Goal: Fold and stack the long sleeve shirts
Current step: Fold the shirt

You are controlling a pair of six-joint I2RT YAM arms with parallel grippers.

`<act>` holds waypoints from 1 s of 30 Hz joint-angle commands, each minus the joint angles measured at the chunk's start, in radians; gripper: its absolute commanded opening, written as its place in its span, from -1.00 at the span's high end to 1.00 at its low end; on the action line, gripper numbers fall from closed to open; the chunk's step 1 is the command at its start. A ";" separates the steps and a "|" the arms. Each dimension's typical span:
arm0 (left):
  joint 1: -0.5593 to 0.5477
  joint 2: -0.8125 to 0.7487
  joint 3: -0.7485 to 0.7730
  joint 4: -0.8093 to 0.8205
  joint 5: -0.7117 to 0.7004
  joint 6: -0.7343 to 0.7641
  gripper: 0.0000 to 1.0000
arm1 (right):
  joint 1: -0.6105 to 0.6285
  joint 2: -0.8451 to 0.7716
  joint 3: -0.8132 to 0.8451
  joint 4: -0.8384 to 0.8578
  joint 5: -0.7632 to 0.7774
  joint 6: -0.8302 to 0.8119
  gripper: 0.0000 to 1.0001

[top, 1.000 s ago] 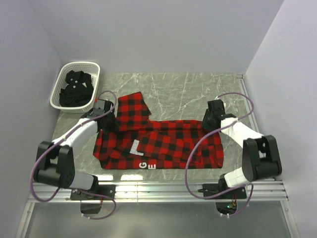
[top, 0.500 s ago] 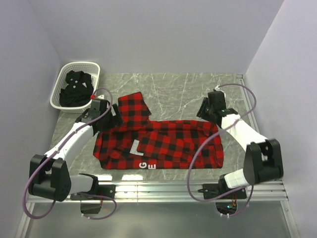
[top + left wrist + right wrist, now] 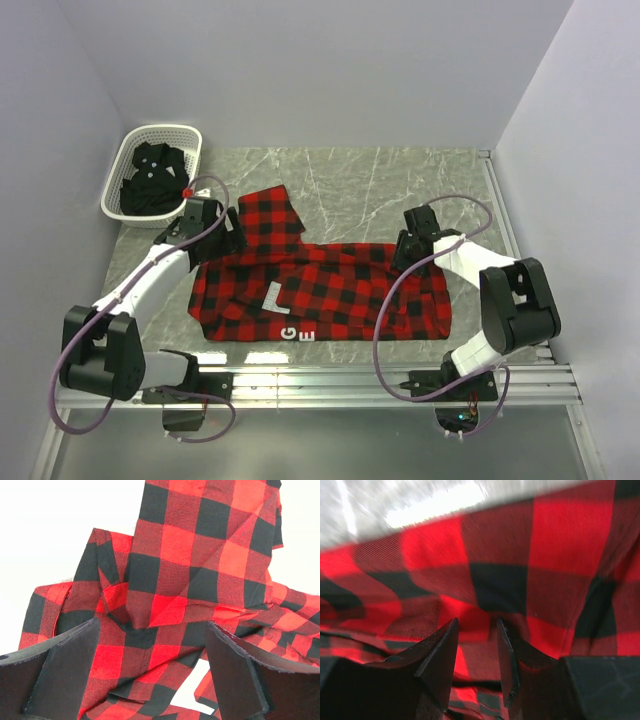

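Note:
The red-and-black check shirt (image 3: pixel 320 290) lies folded lengthwise across the marble table, one part reaching back at its left end. My left gripper (image 3: pixel 228 222) hovers over that end, open. In the left wrist view its jaws (image 3: pixel 151 625) stand wide over rumpled check cloth (image 3: pixel 200 580), gripping nothing. My right gripper (image 3: pixel 403 250) is at the shirt's back right edge. In the right wrist view its jaws (image 3: pixel 476 622) stand partly apart, tips against the cloth (image 3: pixel 560 535), which shows in the gap. The black shirt (image 3: pixel 150 180) lies bunched in the basket.
The white lattice basket (image 3: pixel 160 130) stands at the table's back left corner. White letter patches (image 3: pixel 272 295) show on the check shirt near its front edge. Walls close in the table on three sides. A metal rail (image 3: pixel 330 375) runs along the near edge.
My left gripper has opened and let go of the shirt's left end. The right gripper lifted, then came down further left on the shirt's back edge.

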 commanded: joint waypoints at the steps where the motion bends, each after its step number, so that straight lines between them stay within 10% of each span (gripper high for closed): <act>1: 0.003 0.025 0.061 0.021 -0.006 0.007 -0.82 | 0.007 -0.046 -0.019 -0.042 -0.011 -0.016 0.12; 14: 0.004 0.334 0.374 0.010 -0.050 0.065 -0.81 | 0.061 -0.201 -0.049 0.010 -0.035 -0.110 0.07; 21: 0.024 0.601 0.603 0.071 -0.047 0.290 -0.76 | 0.093 -0.344 -0.074 0.072 -0.089 -0.180 -0.41; 30: 0.064 0.801 0.770 0.121 0.118 0.433 -0.65 | 0.159 -0.474 -0.125 0.124 -0.152 -0.200 -0.47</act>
